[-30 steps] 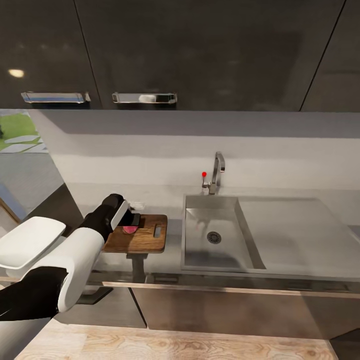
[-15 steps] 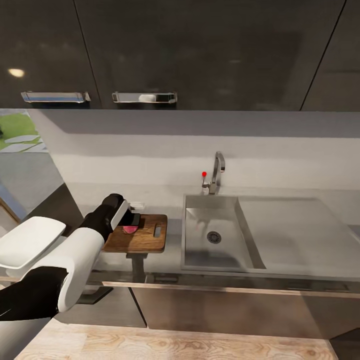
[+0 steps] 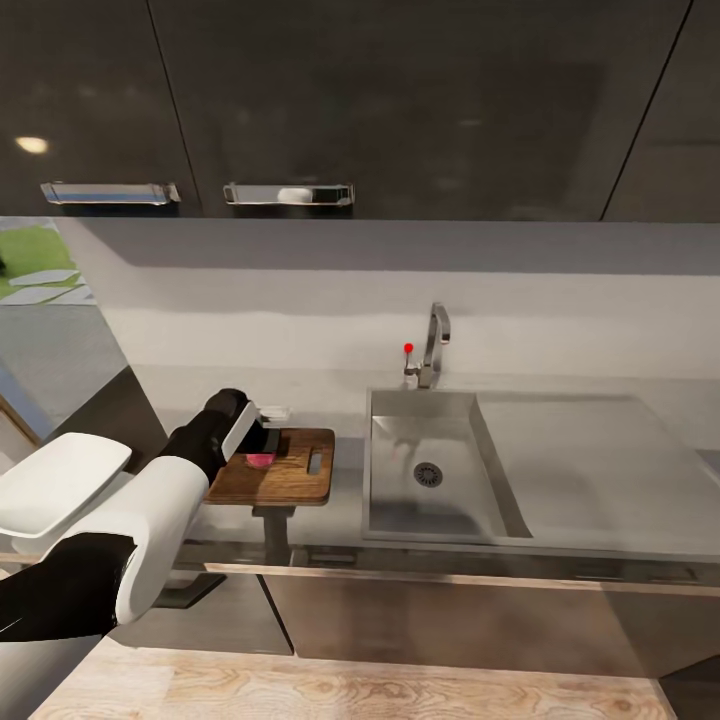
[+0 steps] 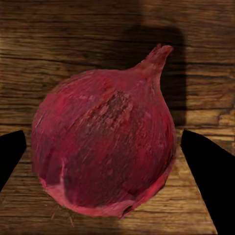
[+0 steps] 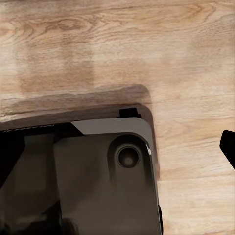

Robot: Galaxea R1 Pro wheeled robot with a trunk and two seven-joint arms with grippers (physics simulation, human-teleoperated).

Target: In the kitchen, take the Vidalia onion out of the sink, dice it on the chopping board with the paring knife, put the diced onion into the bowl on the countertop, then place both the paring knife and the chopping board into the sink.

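Nearest in the head view is the robot's white and black left arm, reaching forward so that the left gripper hangs over the dark brown rectangular wooden chopping board with its slot handle toward the sink. In the left wrist view the two black fingertips stand apart on either side of the purple-red papery-skinned onion, with board showing between each tip and the skin, so the jaws are spread and grasp nothing. The onion rests on the board, its pointed neck turned away from the wrist camera and its cut root end toward it. Judged from its look, it should be firm and fairly light, rounded enough to roll, with a dry skin that may slip or flake under the pads; a hold across its widest part, as the fingers now frame it, would be the safest, while the tapering neck would slide out. The right gripper shows as a dark fingertip at the edge of its wrist view, over pale wooden floor and the robot's dark base; whether it is spread or closed cannot be told. Just past the board a small pale item lies on the long grey matte countertop, too small to identify. Further along is the rectangular stainless-steel sink with its round drain, and behind it the chrome faucet with its red knob.
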